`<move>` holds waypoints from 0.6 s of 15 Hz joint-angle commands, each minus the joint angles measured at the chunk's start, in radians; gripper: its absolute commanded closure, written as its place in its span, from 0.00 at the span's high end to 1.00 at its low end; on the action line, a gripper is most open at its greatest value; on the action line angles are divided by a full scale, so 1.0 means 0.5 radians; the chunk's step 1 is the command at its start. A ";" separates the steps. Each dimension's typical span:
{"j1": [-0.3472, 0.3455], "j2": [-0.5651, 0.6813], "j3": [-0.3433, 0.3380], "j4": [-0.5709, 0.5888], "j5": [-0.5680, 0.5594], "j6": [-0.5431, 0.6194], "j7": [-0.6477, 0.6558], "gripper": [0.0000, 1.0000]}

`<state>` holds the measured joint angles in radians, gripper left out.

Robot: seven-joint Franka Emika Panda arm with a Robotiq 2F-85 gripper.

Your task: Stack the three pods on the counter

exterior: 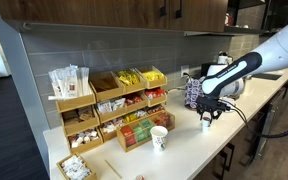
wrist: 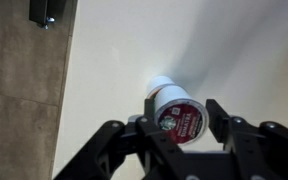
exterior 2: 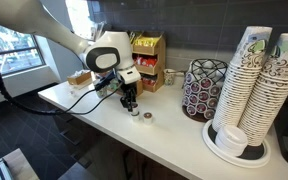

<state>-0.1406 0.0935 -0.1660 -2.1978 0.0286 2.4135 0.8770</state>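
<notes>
In the wrist view a pod (wrist: pixel 179 118) with a dark red printed top sits between the fingers of my gripper (wrist: pixel 180 104), which is shut on it. Its whitish side runs down towards the pale counter (wrist: pixel 124 70); I cannot tell whether another pod is under it. In an exterior view the gripper (exterior 2: pixel 131 101) points down just above the counter (exterior 2: pixel 184 142), with a small whitish pod (exterior 2: pixel 134 112) at its tips. A separate pod (exterior 2: pixel 147 117) lies on the counter just beside it. In an exterior view the gripper (exterior: pixel 207 117) hangs low over the counter (exterior: pixel 189 150).
A wire carousel of pods (exterior 2: pixel 204 88) stands near the gripper. Tall stacks of paper cups (exterior 2: pixel 259 80) stand on a round tray. A tiered wooden snack organiser (exterior: pixel 109 105) lines the wall, with a white paper cup (exterior: pixel 160 138) in front of it. The counter's front edge (wrist: pixel 69 80) is near.
</notes>
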 commanded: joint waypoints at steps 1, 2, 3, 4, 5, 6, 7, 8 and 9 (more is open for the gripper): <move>0.001 0.032 -0.018 0.007 -0.011 0.037 -0.006 0.29; 0.001 0.032 -0.021 0.007 -0.015 0.043 -0.003 0.29; 0.001 0.031 -0.023 0.007 -0.016 0.050 0.000 0.29; 0.001 0.032 -0.024 0.007 -0.012 0.057 -0.001 0.29; 0.000 0.032 -0.024 0.007 -0.006 0.060 -0.006 0.29; 0.001 0.036 -0.026 0.008 -0.011 0.067 -0.002 0.29; 0.002 0.039 -0.026 0.008 -0.010 0.071 -0.003 0.29; 0.003 0.041 -0.026 0.009 -0.010 0.072 -0.003 0.29; 0.003 0.042 -0.026 0.008 -0.011 0.072 -0.002 0.29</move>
<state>-0.1407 0.0995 -0.1728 -2.1976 0.0275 2.4328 0.8770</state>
